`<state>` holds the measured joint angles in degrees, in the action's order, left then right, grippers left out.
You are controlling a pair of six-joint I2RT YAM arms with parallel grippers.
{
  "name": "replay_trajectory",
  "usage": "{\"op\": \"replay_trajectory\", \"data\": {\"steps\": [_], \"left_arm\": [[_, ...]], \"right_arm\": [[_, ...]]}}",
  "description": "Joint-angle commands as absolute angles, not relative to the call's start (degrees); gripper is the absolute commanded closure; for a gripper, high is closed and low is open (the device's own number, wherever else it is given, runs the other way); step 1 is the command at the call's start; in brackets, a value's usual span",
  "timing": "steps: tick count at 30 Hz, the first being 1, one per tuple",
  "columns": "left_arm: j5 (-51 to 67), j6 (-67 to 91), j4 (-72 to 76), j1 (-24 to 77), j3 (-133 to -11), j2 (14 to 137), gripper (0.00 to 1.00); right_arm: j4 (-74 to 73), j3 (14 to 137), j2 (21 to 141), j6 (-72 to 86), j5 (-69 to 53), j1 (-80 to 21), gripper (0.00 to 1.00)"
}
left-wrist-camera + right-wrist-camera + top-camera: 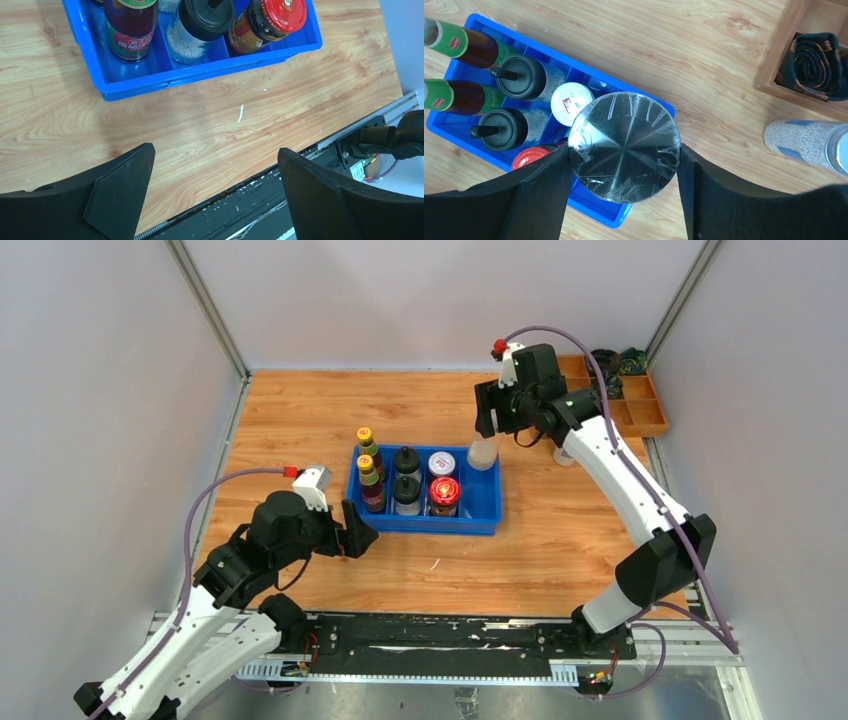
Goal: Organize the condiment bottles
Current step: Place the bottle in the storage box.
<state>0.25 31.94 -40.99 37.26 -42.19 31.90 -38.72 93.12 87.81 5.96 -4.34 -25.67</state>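
The blue bin (425,525) holds two yellow-capped sauce bottles (366,441), two black-lidded shakers (406,461), a white-lidded jar (441,464) and a red-lidded jar (444,490). My right gripper (624,148) is shut on a silver-lidded jar (624,127), held by its lid over the bin's (599,210) back right corner. A second silver-lidded jar (809,142), filled with pale grains, stands on the table to the right. My left gripper (215,155) stands open and empty in front of the bin's (200,75) near left side.
A wooden tray (640,405) with black and green coiled items (814,65) sits at the back right corner. Grey walls close in the table on three sides. A black rail (450,640) runs along the near edge.
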Motion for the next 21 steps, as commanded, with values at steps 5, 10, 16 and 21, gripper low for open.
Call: {"op": "replay_trajectory", "data": {"steps": [5, 10, 16, 21], "left_arm": [[0.5, 32.0, -41.2, 37.6, -42.2, 31.5, 0.0], [0.6, 31.9, -41.3, 37.6, -42.2, 31.3, 0.0], [0.7, 31.9, -41.2, 37.7, -41.9, 30.8, 0.0], [1.0, 32.1, -41.3, 37.6, -41.8, 30.2, 0.0]], "right_arm": [[-32.3, 92.0, 90.0, 5.5, -4.7, -27.8, 0.44], [-30.2, 89.4, 90.0, 4.4, -1.4, -29.7, 0.44], [-29.8, 87.8, 90.1, 2.0, 5.5, -32.7, 0.44], [-28.2, 86.0, 90.0, 2.1, 6.8, -33.0, 0.44]]}}
